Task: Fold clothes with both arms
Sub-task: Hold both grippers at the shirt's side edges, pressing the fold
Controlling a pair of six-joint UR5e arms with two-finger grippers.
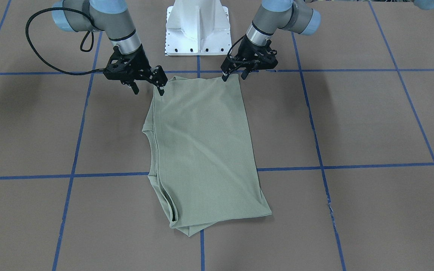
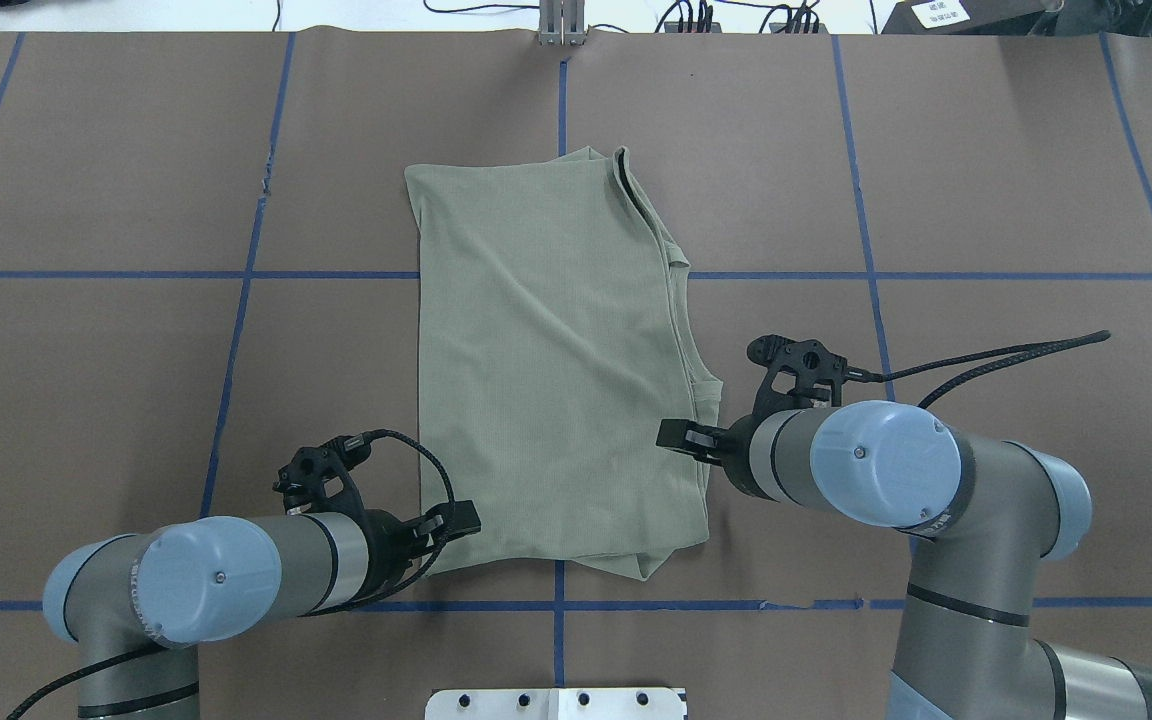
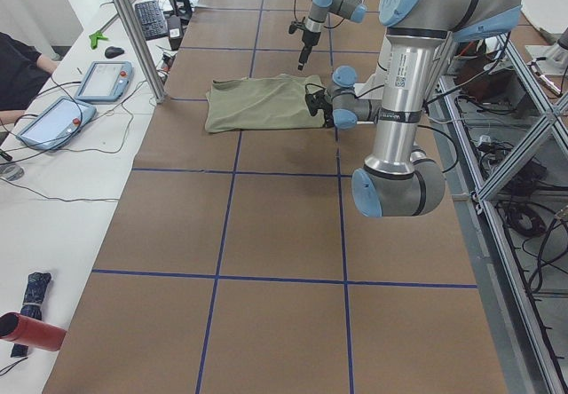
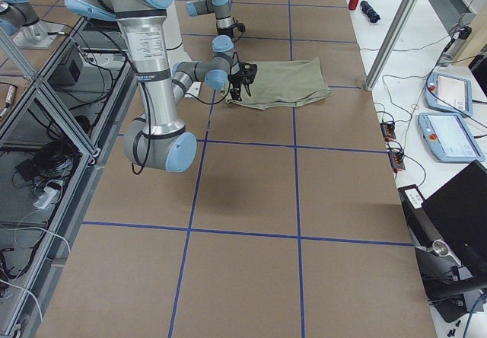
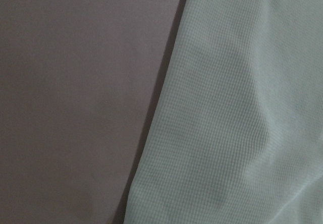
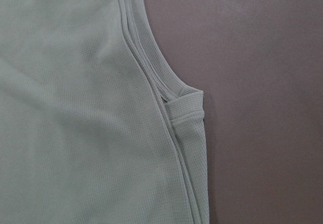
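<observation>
the left gripper (image 1: 234, 77) hangs with its jaws apart and nothing between them. its fingertips sit either side of one near corner of the shirt (image 1: 202, 150); whether they touch the cloth i cannot tell. the right gripper (image 1: 148, 90) is likewise spread and empty, with one fingertip over the other near corner and the other just off the cloth, above bare table (image 1: 371, 120). neither wrist view shows a finger, only knit fabric lying beside brown paper.

outward from both grippers, away from the robot, the shirt lies as one flat, longish panel. its near edge spans the gap between the two hands. along the right gripper's side runs the neckline (image 1: 153, 150) with stacked ribbed edges. along the left gripper's side the edge is a plain fold. no sleeve lies loose, so the sleeves look already tucked in. at the far end an under-layer pokes out a little crooked.

as i judge it, the early folds are done and a cross fold is left: pinch the two near corners, carry them over to the far end, then perhaps tidy the result.

counted:
- one shirt
- two grippers, one on the left arm (image 2: 316, 565) and one on the right arm (image 2: 836, 460)
- one white pedestal (image 1: 198, 30) behind them
- one table, gridded with blue tape lines (image 1: 352, 70)
</observation>
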